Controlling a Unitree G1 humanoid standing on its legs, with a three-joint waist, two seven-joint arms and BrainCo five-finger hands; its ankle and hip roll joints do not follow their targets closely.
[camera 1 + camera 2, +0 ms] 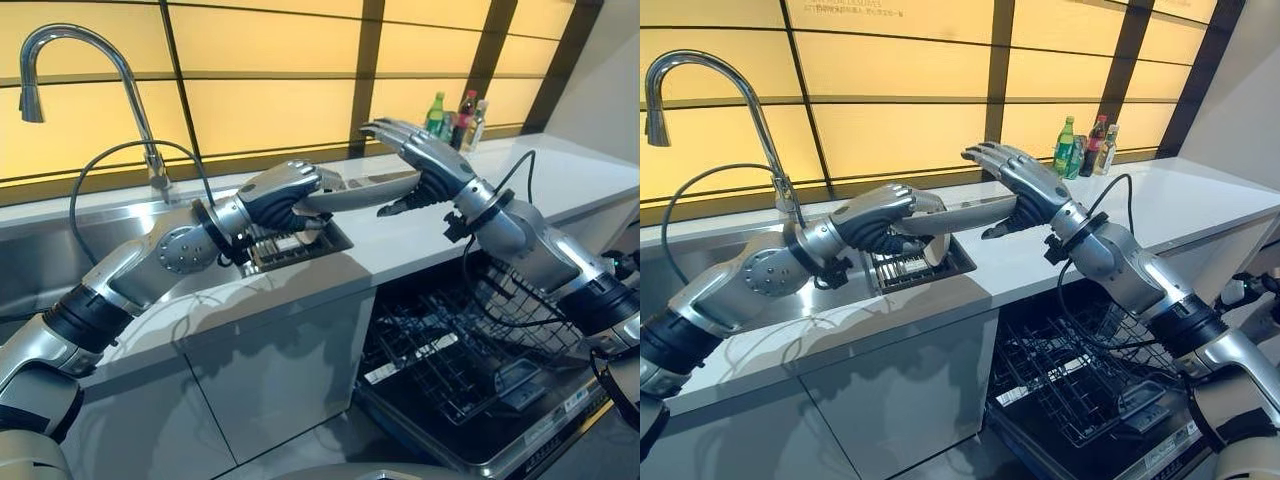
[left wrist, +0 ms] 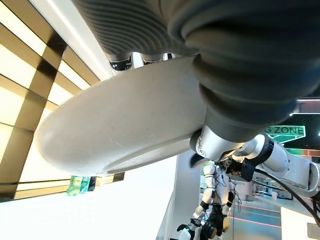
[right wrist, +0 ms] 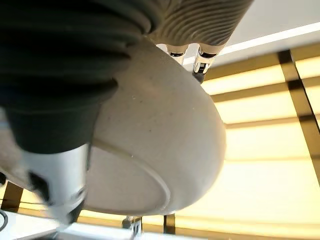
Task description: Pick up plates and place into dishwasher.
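Judged to be a hand-to-hand transfer above the countertop [image 1: 420, 245], with the dishwasher rack [image 1: 450, 350] pulled out below and to the right. To do it well: best kept level and steady by the left hand [image 1: 285, 192] until the right hand [image 1: 425, 160] had a sure pinch on the far rim, thumb below and fingers above; only then eased off on the left side, slowly, so as not to let the plate [image 1: 355, 192] tip or slide. Afterwards probably swung down and turned on edge to suit the rack's tines.

Seen held edge-on and roughly level in mid-air between the two hands, above the counter and just beside the drain grid [image 1: 290, 245] at the sink's [image 1: 60, 260] end, not yet in the dishwasher. Left fingers curled over the near rim, thumb tucked under, gripping firmly. Right fingers [image 1: 990, 155] stretched fairly straight and spread over the opposite rim, thumb underneath near the pale underside [image 3: 165, 150]; apparently touching but not clearly closed around it. Green and red bottles [image 1: 455, 118] stood close together at the back of the counter, clear of the exchange.
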